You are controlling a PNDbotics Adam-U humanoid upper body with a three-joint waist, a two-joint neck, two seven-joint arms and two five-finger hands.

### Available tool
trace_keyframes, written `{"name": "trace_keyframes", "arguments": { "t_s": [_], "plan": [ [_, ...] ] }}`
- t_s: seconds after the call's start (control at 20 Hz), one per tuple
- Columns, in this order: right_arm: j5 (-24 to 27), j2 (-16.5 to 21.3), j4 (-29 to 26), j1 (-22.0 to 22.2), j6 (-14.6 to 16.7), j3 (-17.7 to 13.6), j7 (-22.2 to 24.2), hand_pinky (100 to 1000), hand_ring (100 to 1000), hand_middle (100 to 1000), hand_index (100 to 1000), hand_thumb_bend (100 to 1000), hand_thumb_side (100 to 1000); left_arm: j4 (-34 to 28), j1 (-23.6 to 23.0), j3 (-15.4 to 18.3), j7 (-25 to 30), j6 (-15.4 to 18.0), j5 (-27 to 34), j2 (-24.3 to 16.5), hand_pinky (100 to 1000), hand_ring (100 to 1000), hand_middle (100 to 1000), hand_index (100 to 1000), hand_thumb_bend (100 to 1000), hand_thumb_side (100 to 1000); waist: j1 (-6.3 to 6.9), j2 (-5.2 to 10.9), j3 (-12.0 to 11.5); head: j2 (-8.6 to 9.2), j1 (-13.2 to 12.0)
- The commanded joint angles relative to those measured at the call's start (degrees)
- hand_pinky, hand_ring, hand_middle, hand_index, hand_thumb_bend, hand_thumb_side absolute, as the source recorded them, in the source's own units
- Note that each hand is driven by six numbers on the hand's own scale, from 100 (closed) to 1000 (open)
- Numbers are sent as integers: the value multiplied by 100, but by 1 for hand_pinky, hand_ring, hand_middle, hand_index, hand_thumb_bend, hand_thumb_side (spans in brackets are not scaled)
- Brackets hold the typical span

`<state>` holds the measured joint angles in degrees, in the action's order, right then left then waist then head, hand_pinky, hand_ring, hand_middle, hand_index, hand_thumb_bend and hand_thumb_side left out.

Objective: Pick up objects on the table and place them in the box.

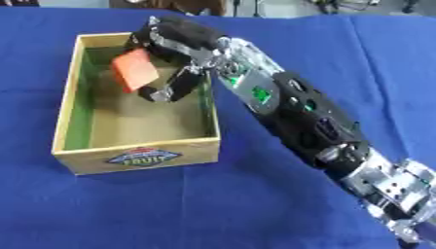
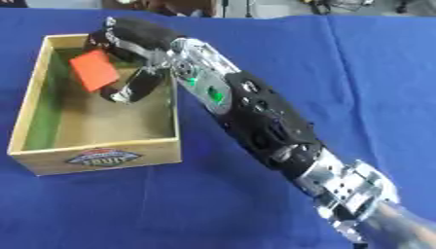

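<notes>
Left eye view: right hand (image 1: pixel 174 46) over the far half of the box (image 1: pixel 136 146), fingers curled round an orange block (image 1: pixel 134 69) held above the box floor. Blue cloth (image 1: pixel 213 204) underneath.

Right eye view: same grasp, block tilted, near the far left wall.

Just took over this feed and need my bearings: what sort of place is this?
Probably a lab or test bench: a table under a blue cloth, a wooden fruit box as drop target, and cables and equipment at the far edge.
</notes>
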<state>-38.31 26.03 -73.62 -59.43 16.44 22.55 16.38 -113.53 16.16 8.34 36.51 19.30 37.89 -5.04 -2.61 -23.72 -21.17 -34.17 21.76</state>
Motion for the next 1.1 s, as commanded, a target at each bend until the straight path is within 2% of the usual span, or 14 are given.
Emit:
{"name": "trace_keyframes", "arguments": {
  "t_s": [0.05, 0.15, 0.25, 0.3, 0.35, 0.4, 0.45, 0.5, 0.55, 0.7, 0.85, 1.0, 1.05, 1.1],
  "plan": [
    [-263, 19, 21, -57, 107, 2, 228, 762, 769, 314, 494, 100, 207, -106, 29, 93, 134, -95, 211, -141, 281, 331, 418, 516, 100, 941, 36, 109, 4, 41, -21],
    [-307, -1, 45, -32, 201, -4, 380, 783, 800, 374, 628, 100, 232, -106, 30, 115, 169, -141, 248, -142, 281, 331, 418, 517, 100, 943, 33, 105, 21, 45, -39],
    [-351, 2, 37, -30, 320, -1, 540, 802, 834, 429, 699, 100, 565, -106, 36, 120, 195, -172, 261, -143, 281, 331, 418, 517, 100, 943, 30, 102, 31, 50, -41],
    [-378, 5, 21, -31, 390, -7, 613, 809, 853, 462, 740, 100, 803, -106, 38, 121, 204, -181, 264, -143, 281, 331, 418, 517, 100, 944, 30, 101, 33, 51, -43],
    [-407, 8, -9, -33, 464, -12, 668, 813, 864, 483, 774, 100, 909, -106, 36, 124, 211, -187, 264, -142, 281, 331, 418, 517, 100, 944, 30, 101, 31, 49, -42],
    [-443, 15, -41, -34, 536, -17, 709, 823, 887, 535, 851, 112, 1000, -106, 32, 128, 215, -192, 260, -141, 281, 332, 419, 517, 100, 945, 31, 100, 32, 47, -48],
    [-496, 26, -86, -39, 610, -4, 753, 833, 902, 572, 891, 190, 1000, -106, 21, 134, 218, -196, 249, -139, 282, 332, 419, 517, 100, 946, 35, 99, 39, 46, -68],
    [-558, 40, -142, -44, 686, 12, 801, 846, 922, 624, 938, 321, 1000, -106, 6, 142, 220, -198, 232, -137, 282, 332, 420, 517, 100, 949, 42, 99, 55, 43, -101],
    [-612, 60, -224, -48, 767, 7, 821, 862, 938, 672, 972, 393, 1000, -106, -17, 153, 220, -199, 209, -135, 282, 332, 420, 517, 100, 950, 51, 99, 84, 33, -142],
    [-645, 106, -357, -45, 948, -108, 799, 894, 984, 792, 1000, 507, 1000, -106, -44, 164, 221, -190, 153, -137, 282, 332, 421, 517, 100, 949, 63, 111, 129, 10, -213],
    [-485, 168, -479, -37, 881, -270, 650, 896, 990, 793, 999, 498, 1000, -106, -78, 175, 216, -179, 111, -144, 283, 333, 421, 517, 100, 953, 71, 139, 162, -2, -284],
    [-252, 319, -771, 10, 690, -485, 427, 875, 966, 754, 955, 463, 1000, -106, -116, 194, 197, -173, 62, -157, 282, 333, 421, 517, 100, 952, 77, 172, 223, -25, -357],
    [-171, 378, -896, 49, 611, -586, 346, 867, 954, 712, 924, 262, 1000, -106, -132, 210, 184, -170, 40, -162, 282, 333, 422, 517, 100, 953, 81, 183, 258, -31, -400],
    [-90, 425, -1023, 95, 532, -701, 266, 864, 945, 676, 903, 170, 1000, -106, -147, 228, 168, -165, 16, -166, 282, 334, 422, 517, 100, 953, 84, 192, 288, -38, -436]
  ]
}}
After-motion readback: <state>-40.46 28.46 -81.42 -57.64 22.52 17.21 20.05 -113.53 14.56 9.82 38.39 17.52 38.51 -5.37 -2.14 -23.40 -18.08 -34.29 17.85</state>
